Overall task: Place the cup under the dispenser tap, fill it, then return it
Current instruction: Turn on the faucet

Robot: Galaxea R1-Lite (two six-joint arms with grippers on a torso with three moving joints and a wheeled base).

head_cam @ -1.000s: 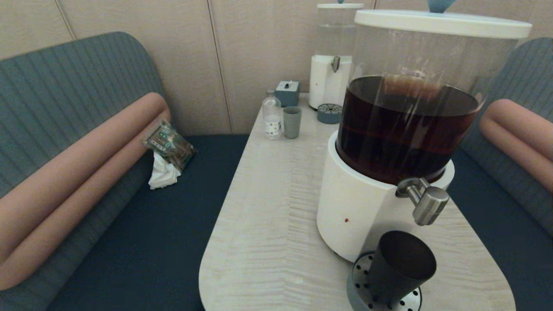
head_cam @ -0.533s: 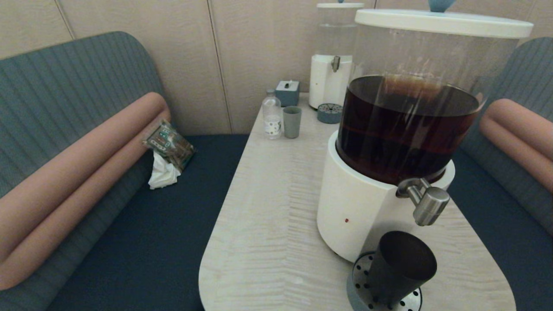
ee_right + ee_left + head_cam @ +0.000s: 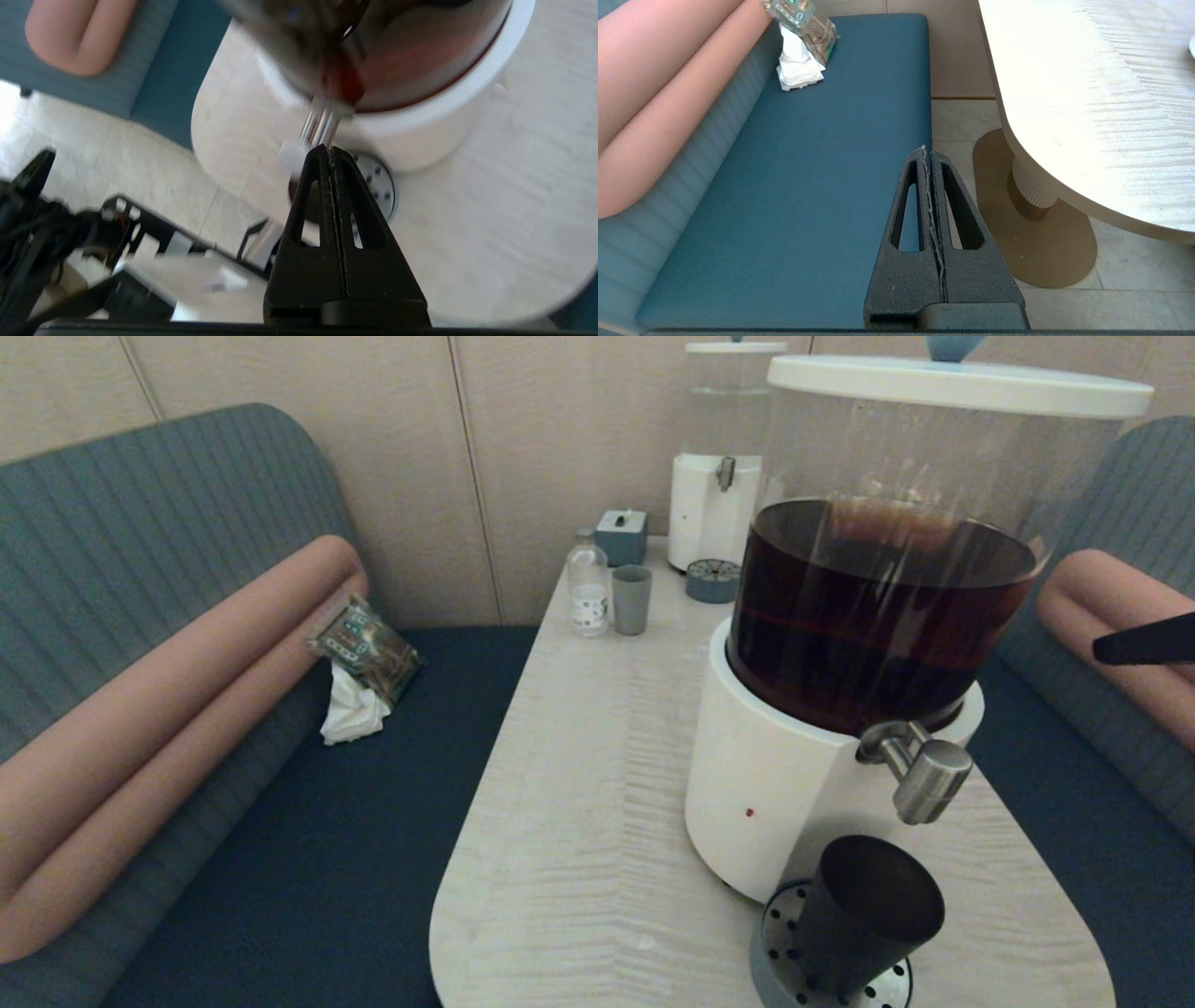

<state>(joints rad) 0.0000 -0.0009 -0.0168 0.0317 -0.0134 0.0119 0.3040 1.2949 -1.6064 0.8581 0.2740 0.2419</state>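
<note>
The dark brown-black cup (image 3: 864,915) stands on the round perforated drip tray (image 3: 777,947), below the brushed-steel dispenser tap (image 3: 924,775) of the big dispenser (image 3: 775,803) holding dark liquid. My right gripper (image 3: 1100,651) shows as a dark tip at the right edge, level with the tank and apart from the tap. In the right wrist view this gripper (image 3: 329,148) is shut and empty, pointing at the tap (image 3: 317,128), with the drip tray (image 3: 378,182) beyond it. My left gripper (image 3: 927,148) is shut and empty, parked over the blue bench seat beside the table.
At the table's (image 3: 579,803) far end stand a pale grey-green tumbler (image 3: 631,600), a small bottle (image 3: 588,588), a grey box (image 3: 621,537) and the smaller clear dispenser (image 3: 714,504). A packet with a tissue (image 3: 364,658) lies on the left bench.
My right gripper's tip has come into the head view from the right edge. The cup, tap and dispenser stay where they were.
</note>
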